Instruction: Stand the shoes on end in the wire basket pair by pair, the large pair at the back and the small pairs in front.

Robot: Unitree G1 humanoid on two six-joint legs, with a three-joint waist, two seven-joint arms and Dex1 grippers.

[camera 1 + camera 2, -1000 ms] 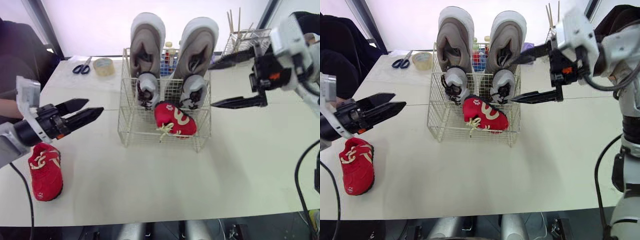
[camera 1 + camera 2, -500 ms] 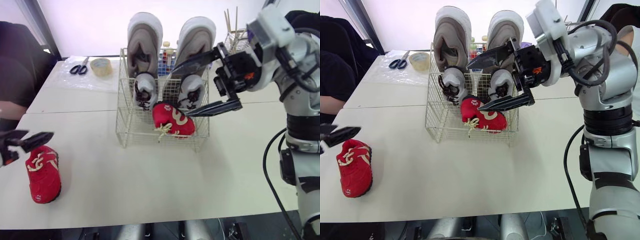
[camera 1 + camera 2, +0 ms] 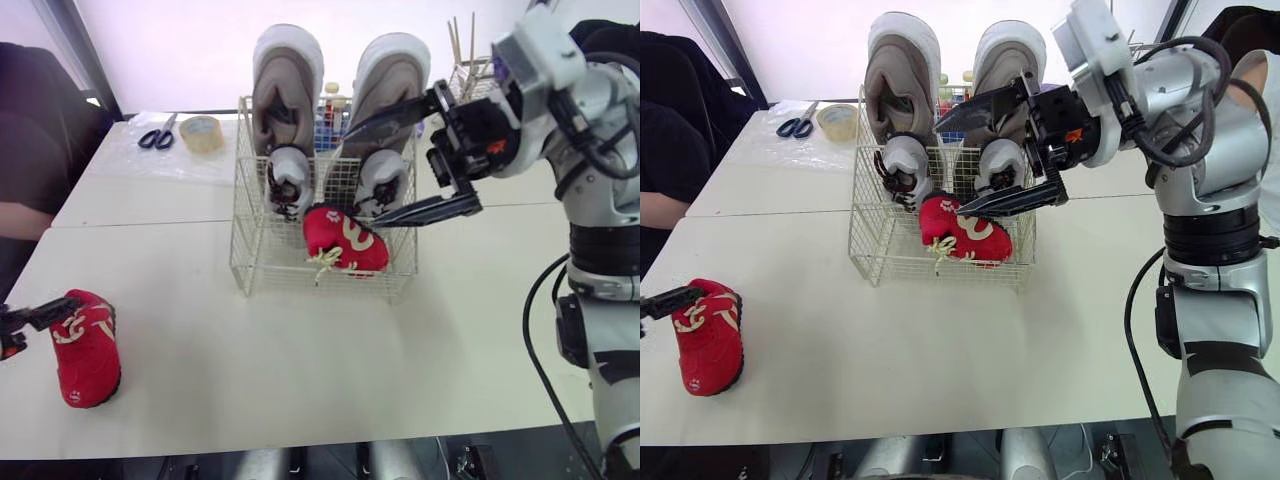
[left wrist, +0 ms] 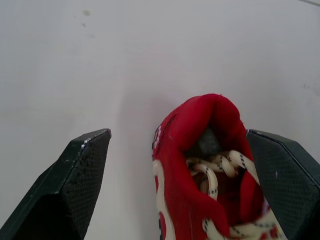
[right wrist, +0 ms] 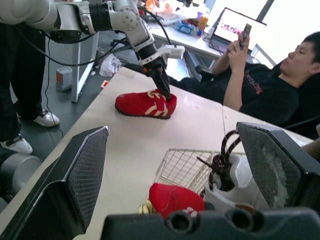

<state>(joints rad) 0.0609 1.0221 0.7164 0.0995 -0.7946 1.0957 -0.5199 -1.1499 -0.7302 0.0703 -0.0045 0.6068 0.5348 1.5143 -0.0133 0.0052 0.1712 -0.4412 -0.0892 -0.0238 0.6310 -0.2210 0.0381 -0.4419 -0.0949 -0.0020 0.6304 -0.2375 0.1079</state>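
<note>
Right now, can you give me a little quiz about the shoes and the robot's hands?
1. Fill in: the large grey pair stands at the ___ of the wire basket.
2. Where is the red shoe that the left hand is open around? A. in the basket B. on the table C. on top of the grey pair
3. True or false: the right hand is open and holds nothing.
Key: 1 back; 2 B; 3 true.

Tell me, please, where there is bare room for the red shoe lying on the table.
In the wire basket, the front left, beside the red shoe inside, is bare. The table is open between the loose red shoe and the basket. Crowded behind: grey shoes, scissors, tape.
</note>
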